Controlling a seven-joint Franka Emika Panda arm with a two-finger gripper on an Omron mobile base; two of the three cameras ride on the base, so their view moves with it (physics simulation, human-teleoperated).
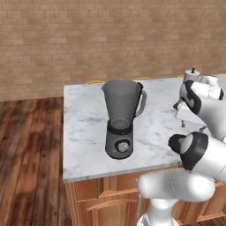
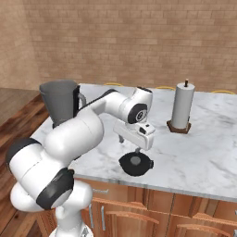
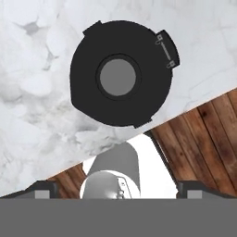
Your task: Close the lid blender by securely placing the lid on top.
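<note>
Fingertips (image 3: 44, 189) rise at the bottom edge of the hand view, set wide apart with nothing between them: gripper (image 2: 137, 151) open, empty. Directly below sits the lid (image 3: 120, 78), flat on the marble counter (image 2: 203, 157) near its front edge, centre cap up, small hinged tab on one side. Blender (image 1: 121, 117) stands well apart, jar mouth uncovered. Judgement: lid looks light, rigid, smooth plastic; low profile leaves little to pinch. Best hold is probably across the rim; the raised cap may be too shallow. Slip risk if off-centre.
</note>
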